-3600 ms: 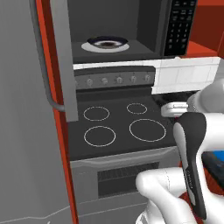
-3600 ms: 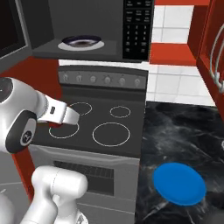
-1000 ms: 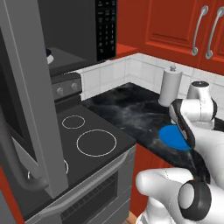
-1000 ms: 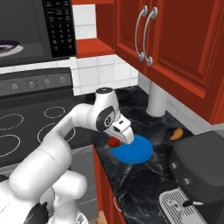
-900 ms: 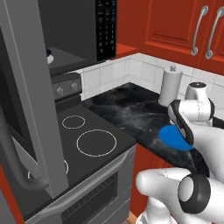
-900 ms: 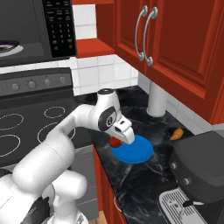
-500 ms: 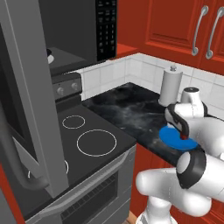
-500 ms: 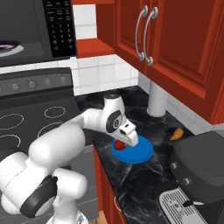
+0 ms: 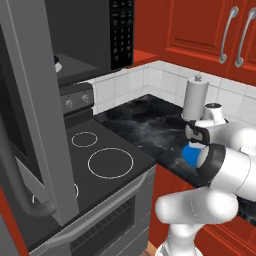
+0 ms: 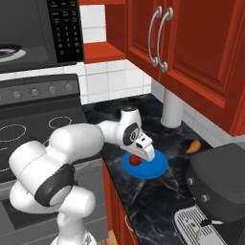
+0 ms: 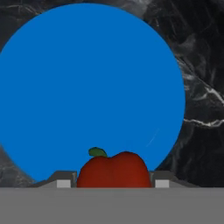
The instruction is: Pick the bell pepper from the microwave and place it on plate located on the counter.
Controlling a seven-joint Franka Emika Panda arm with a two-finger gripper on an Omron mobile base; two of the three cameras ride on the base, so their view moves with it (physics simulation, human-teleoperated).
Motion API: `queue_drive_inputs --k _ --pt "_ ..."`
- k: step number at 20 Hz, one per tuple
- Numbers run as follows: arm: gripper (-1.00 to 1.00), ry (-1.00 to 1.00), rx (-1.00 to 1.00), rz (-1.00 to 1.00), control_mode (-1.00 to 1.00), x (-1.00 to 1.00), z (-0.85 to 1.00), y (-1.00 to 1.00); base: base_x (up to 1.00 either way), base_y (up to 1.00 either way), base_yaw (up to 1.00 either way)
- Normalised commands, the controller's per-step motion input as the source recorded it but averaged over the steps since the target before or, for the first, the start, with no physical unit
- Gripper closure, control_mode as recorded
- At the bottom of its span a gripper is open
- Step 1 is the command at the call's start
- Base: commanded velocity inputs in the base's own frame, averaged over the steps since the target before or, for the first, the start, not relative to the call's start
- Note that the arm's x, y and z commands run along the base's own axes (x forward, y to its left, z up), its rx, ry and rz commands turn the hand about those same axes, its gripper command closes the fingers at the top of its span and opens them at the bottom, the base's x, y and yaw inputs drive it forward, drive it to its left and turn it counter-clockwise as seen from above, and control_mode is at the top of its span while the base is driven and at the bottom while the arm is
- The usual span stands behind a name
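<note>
Bell pepper (image 11: pixel 113 169), red with a green stem, sat pinched between the fingertips (image 11: pixel 65 180) of my gripper (image 10: pixel 142 154), held low over the blue plate (image 10: pixel 153 168) on the black marbled counter (image 10: pixel 158 201). From my hand camera, the plate lay directly beneath the fruit. In the right base view, a white cylinder (image 10: pixel 171 109) stood against the tiled wall beyond the plate, and a small orange item (image 10: pixel 193 146) lay near a dark appliance (image 10: pixel 222 182). The microwave (image 9: pixel 85 35) hung open above the stove (image 9: pixel 100 160), its door (image 9: pixel 30 100) swung wide.
</note>
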Motion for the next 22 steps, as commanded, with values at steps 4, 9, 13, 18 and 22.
queue_drive_inputs --k 4,9,13,18,22 --pt "1.0 0.05 0.03 0.0 -1.0 0.24 -0.17 -0.12 0.0 0.0 0.0" --pt "1.0 0.04 0.03 0.0 -1.0 0.22 -0.16 -0.14 0.0 0.0 0.0" --pt "1.0 0.02 0.0 0.0 -1.0 0.22 -0.2 -0.08 0.0 0.0 0.0" --pt "1.0 0.0 0.0 0.0 -1.0 0.08 -0.13 -0.02 0.0 0.0 0.0" --pt "1.0 0.0 0.0 0.0 -1.0 0.0 0.0 0.0 0.0 0.0 0.0"
